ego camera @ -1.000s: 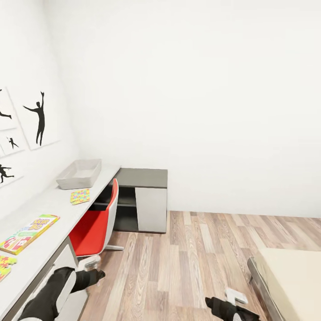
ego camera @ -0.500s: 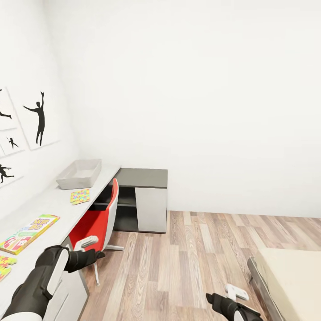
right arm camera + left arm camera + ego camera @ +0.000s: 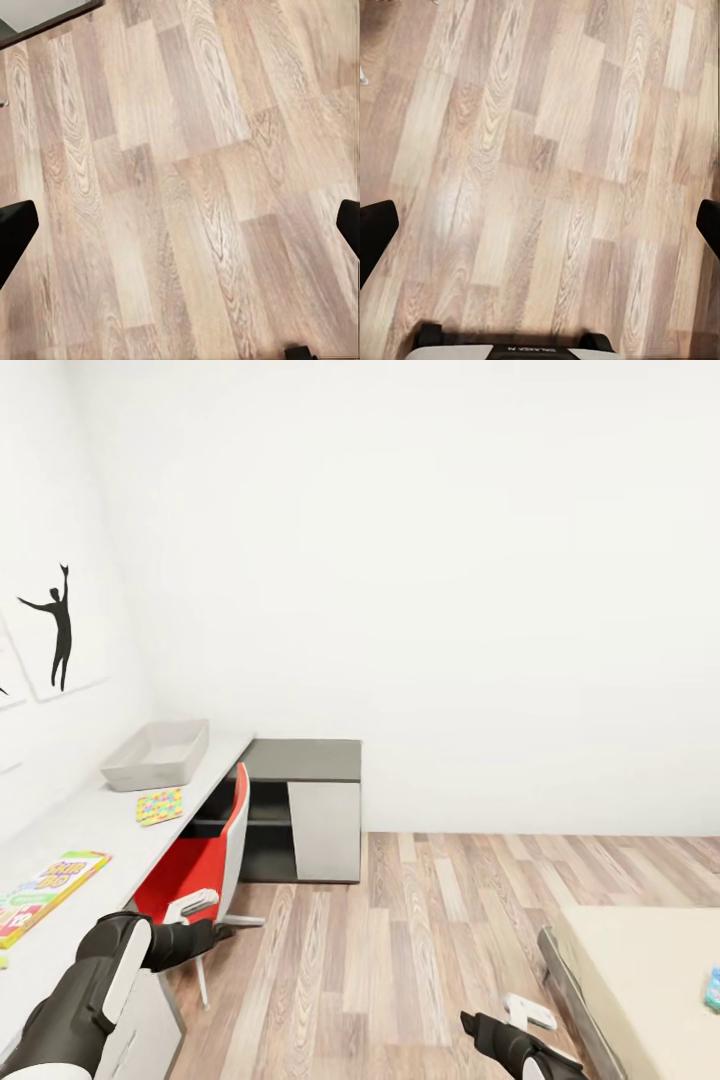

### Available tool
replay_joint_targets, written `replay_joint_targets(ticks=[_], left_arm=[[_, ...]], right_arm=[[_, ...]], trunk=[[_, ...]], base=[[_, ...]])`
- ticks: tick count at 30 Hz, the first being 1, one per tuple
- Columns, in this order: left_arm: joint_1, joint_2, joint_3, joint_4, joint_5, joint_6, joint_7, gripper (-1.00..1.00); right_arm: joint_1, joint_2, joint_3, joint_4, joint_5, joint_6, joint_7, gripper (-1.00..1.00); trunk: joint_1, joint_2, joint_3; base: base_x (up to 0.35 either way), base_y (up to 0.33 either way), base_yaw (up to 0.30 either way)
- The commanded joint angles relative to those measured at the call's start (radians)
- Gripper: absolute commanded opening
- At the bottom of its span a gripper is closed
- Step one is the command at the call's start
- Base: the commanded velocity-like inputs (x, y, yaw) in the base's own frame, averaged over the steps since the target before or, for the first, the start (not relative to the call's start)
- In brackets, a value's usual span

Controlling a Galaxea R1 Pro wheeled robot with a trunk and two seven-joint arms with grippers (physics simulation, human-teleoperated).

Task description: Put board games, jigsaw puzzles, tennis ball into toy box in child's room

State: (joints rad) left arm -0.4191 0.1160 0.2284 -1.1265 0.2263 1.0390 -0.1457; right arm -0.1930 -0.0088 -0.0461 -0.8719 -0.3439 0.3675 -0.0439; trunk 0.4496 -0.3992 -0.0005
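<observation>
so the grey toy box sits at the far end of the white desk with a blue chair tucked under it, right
Not quite: the chair is red, not blue, as the head view shows. The rest holds: the grey rectangular toy box sits at the far end of the long white desk, with the chair tucked under it.

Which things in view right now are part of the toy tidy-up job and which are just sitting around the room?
Part of the job:
- toy box at the table's far end
- jigsaw puzzle just in front of the box
- board game nearer on the table
- table

Just there:
- red chair
- grey cabinet
- bed
- silhouette poster
</observation>
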Motion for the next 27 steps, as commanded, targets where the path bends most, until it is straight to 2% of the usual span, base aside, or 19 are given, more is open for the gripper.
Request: replay_joint_targets(ticks=[1, 13, 23, 27], left_arm=[[0.000, 0.000, 0.002, -0.001, -0.001, 0.004, -0.004, 1.00], [0.011, 0.001, 0.001, -0.007, -0.001, 0.003, -0.015, 1.00], [0.020, 0.002, 0.001, -0.009, -0.001, 0.003, -0.033, 1.00], [0.020, 0.002, 0.004, -0.009, -0.002, 0.003, -0.041, 1.00]], right_arm=[[0.000, 0.000, 0.000, 0.000, -0.010, 0.004, -0.005, 1.00], [0.000, 0.000, -0.002, 0.020, -0.009, 0.003, -0.005, 1.00], [0.000, 0.001, -0.003, 0.027, -0.005, 0.002, -0.004, 1.00], [-0.001, 0.000, -0.002, 0.028, -0.006, 0.002, -0.003, 1.00]], trunk=[[0.000, -0.001, 0.000], [0.000, -0.001, 0.000], [0.000, -0.001, 0.000], [0.000, -0.001, 0.000]], base=[[0.000, 0.000, -0.269], [0.098, 0.000, -0.279], [0.030, 0.000, -0.284], [0.184, 0.035, -0.284]])
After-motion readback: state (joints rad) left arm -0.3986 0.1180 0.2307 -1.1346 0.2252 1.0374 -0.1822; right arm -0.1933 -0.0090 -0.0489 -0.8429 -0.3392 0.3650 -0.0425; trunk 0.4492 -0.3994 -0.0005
